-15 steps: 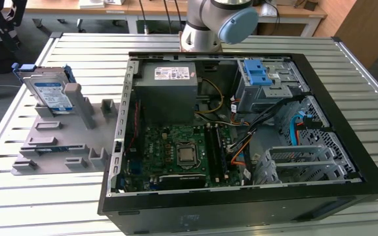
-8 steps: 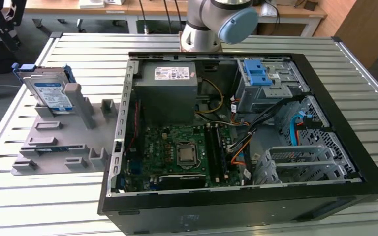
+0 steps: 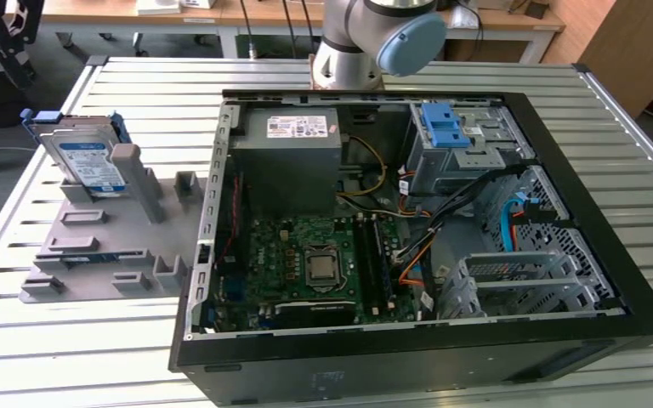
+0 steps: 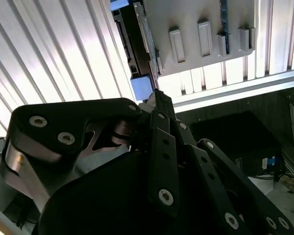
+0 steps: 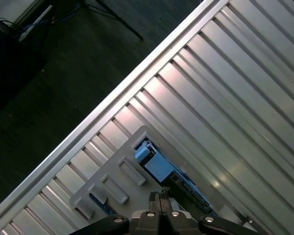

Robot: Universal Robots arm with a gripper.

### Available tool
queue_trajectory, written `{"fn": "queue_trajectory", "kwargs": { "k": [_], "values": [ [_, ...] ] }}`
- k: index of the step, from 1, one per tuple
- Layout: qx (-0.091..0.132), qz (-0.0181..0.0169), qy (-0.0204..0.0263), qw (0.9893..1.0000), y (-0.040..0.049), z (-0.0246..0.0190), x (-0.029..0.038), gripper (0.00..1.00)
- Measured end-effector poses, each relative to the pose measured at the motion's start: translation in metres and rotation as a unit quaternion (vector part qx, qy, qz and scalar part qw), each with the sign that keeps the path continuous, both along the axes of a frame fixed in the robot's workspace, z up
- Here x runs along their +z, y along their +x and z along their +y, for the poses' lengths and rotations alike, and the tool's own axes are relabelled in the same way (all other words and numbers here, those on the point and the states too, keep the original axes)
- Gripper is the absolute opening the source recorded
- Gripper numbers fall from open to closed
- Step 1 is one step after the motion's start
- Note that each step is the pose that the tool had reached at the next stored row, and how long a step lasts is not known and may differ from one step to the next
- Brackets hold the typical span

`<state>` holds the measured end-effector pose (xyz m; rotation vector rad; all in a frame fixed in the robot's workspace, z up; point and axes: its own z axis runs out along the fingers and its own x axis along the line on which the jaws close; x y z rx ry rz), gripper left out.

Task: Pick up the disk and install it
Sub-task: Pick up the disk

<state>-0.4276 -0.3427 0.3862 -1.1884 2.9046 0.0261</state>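
Gripper [image 4: 159,94]: black, linked fingers [image 5: 155,199] drawn together at the tips, nothing between them; seen in both wrist views.

Disk [image 3: 86,160]: silver, white-and-blue label, blue plastic frame around it. It stands on end in a slot of the grey holder [image 3: 99,246], at the holder's far end, towards the exterior view's left. Its long axis is near upright and slightly tilted, with the labelled face turned to the exterior camera. In the first wrist view the disk [image 5: 159,167] shows edge-on as a narrow strip, blue end outermost.

Disk and gripper: the gripper hangs above the disk, tips pointing down at its top edge near the blue end, apart from it.

Holder: grey plastic tray with raised blocks and slots, lying on the table [image 3: 31,357] just beside the computer case [image 3: 417,361].

Computer case: black, side open, lying flat; inside are a circuit board, cables, a grey power box [image 3: 292,140] and a metal cage with a blue latch [image 3: 445,127].

Arm [image 3: 366,34]: its base stands behind the case.
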Motion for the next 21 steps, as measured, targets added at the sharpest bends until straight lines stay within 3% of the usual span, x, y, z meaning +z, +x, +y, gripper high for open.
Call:
{"fn": "queue_trajectory", "kwargs": {
  "k": [7, 12, 17, 21],
  "values": [
    [0.032, -0.0005, 0.0, 0.9995, -0.0002, 0.0, 0.0, 0.11],
    [0.054, -0.0011, 0.0, 0.9985, -0.0003, 0.0, 0.0, 0.11],
    [0.078, -0.003, -0.0001, 0.9969, -0.0003, 0.0, 0.0, 0.11],
    [0.1, -0.0041, -0.0001, 0.995, -0.0003, 0.0, 0.0, 0.11]
  ]
}}
